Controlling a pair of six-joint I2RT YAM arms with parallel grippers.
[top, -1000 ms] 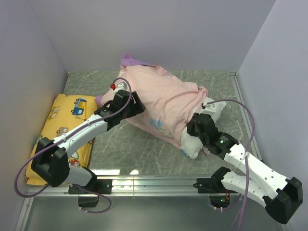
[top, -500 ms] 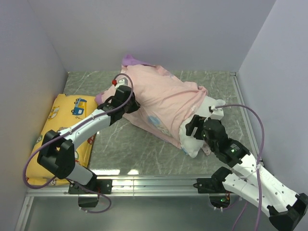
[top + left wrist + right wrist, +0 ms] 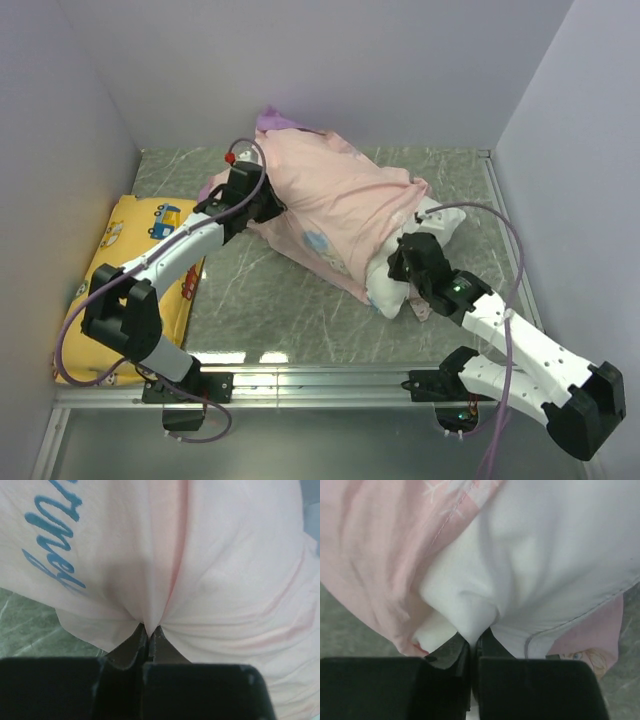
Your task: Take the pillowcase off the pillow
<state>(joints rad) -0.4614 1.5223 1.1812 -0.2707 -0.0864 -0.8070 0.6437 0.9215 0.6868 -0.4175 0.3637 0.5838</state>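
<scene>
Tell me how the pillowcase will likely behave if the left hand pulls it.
Probably floppy: the pillowcase puckers into folds where the left hand pinches it. Likely thin and light, since it drapes closely over the pillow.

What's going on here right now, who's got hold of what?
The two arms are working the pillowcase off the pillow. The left gripper is shut on a pinch of the pink fabric at the far end, and the right gripper is shut on the white pillow's exposed near end. Only that end is out; the rest is inside the case. The yellow cushion lies apart on the left.
</scene>
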